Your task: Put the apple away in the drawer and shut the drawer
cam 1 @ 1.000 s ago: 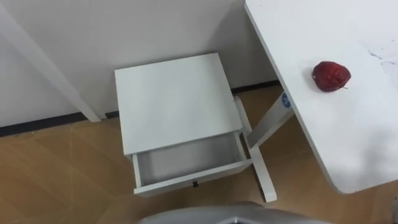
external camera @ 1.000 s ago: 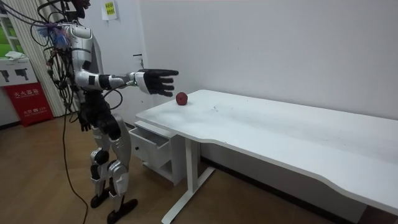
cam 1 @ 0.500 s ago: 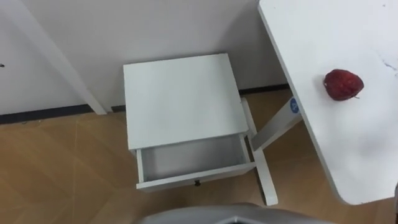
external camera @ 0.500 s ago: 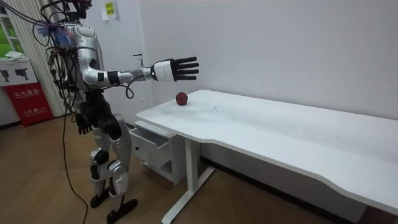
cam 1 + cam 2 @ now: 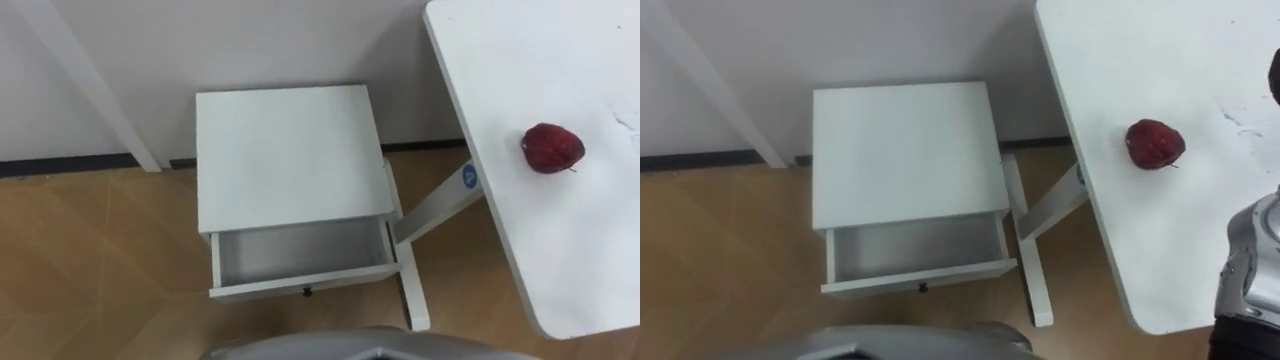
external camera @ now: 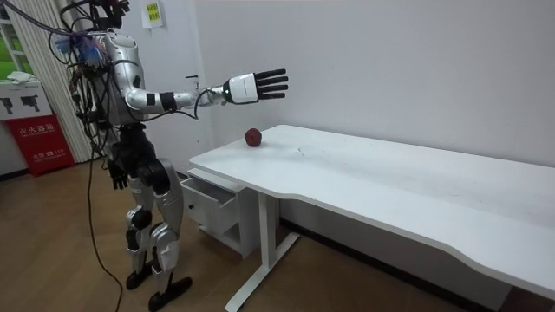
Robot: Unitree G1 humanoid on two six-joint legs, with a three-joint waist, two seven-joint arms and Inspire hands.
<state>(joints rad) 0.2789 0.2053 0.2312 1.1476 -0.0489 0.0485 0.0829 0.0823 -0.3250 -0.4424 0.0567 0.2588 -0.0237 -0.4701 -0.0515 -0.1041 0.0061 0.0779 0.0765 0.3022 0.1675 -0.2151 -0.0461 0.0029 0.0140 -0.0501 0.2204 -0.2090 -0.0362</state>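
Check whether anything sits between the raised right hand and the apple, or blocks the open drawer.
Nothing visible does. The open right hand is raised higher than the apple on the table, only air between. The drawer stands open, its inside bare.

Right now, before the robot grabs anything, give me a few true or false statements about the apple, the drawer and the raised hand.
The apple lies on the white table. True.
The drawer is shut. False: it stands pulled open.
The right hand holds the apple. False: it is up in the air with straight fingers, apart from the apple.
The small white cabinet with the drawer stands beside the table. True.
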